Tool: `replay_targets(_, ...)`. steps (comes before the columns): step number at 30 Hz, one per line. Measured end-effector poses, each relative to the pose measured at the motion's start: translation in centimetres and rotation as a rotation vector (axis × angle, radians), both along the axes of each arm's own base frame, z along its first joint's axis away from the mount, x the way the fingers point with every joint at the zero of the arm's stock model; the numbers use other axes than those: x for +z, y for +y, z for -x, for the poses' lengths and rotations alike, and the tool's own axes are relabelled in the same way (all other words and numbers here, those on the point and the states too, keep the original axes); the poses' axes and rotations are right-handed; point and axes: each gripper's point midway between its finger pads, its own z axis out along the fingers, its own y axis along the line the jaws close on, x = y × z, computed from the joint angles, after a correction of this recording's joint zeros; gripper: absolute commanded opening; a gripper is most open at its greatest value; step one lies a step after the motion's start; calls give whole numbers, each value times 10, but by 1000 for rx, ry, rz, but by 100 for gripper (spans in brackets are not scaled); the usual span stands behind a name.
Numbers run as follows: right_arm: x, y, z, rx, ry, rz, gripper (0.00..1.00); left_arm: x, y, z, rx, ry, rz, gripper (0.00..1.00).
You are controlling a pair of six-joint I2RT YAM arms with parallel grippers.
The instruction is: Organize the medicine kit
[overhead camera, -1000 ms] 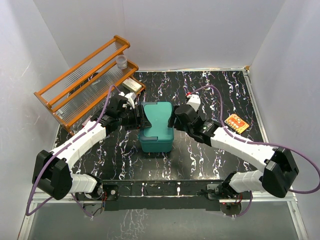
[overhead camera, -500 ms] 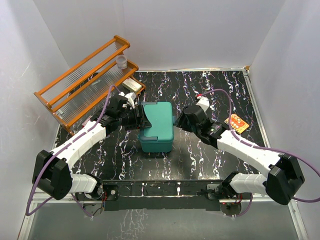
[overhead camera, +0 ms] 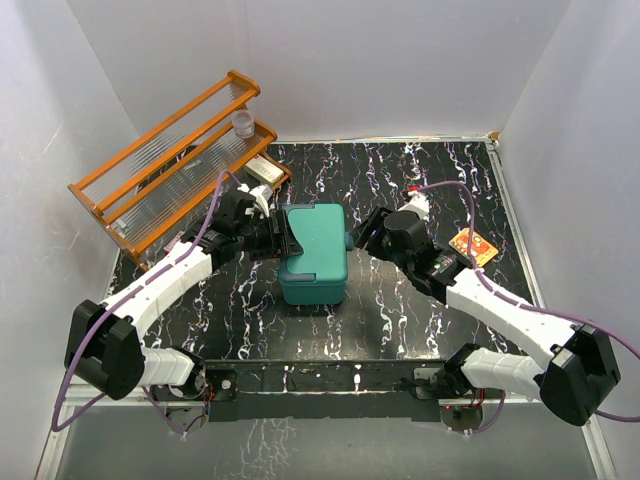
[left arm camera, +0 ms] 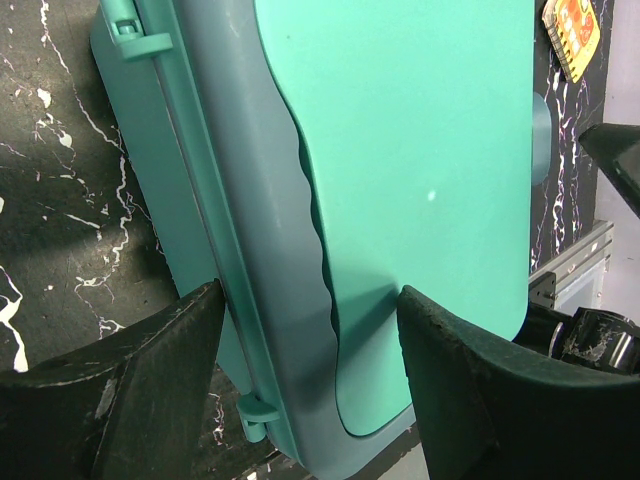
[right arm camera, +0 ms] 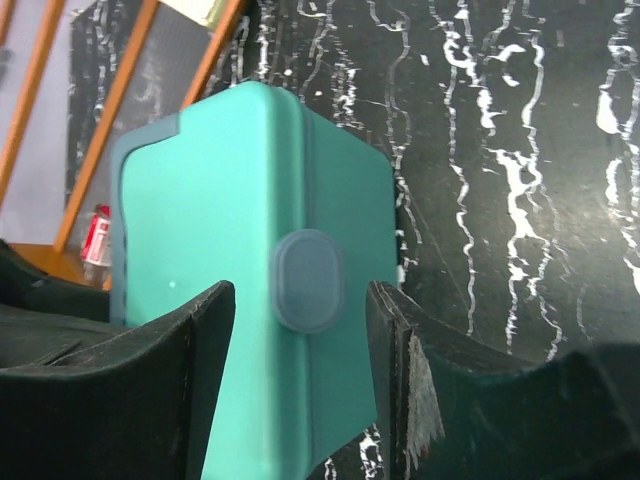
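Medicine kit [overhead camera: 315,258]: teal, lid [left arm camera: 420,150] down flat, standing on the black marbled table [overhead camera: 400,180] between the two arms. Grey oval latch [right arm camera: 308,280] on its right-hand face, sticking out. Hinges [left arm camera: 135,35] on the opposite, left face.

Left gripper [left arm camera: 310,310] at the kit's hinge side. One finger [left arm camera: 130,380] lay against the hinge wall and the other on the lid top, so the pair was clamped over that edge.

Right gripper [right arm camera: 300,300] just off the kit's latch side, not touching it. Fingers [right arm camera: 130,380] apart, nothing between them, latch framed in the gap in the wrist view.

Orange packet [overhead camera: 473,246] flat on the table, well to the right of the kit. Orange wooden rack [overhead camera: 160,165] behind and left of the kit, a small clear cup [overhead camera: 242,122] on it. Pale box [overhead camera: 264,169] at the rack's foot, just behind the kit's left rear corner.
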Motion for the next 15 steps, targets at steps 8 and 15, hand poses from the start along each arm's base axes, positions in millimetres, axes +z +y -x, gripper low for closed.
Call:
replay_targets(8,-5,9,-3,54,-2,-78,43,0,0,0,-1,0,2,66)
replay_targets(15,-21,8,-5,62,34,-122,42,0,0,0,-1,1,2,66)
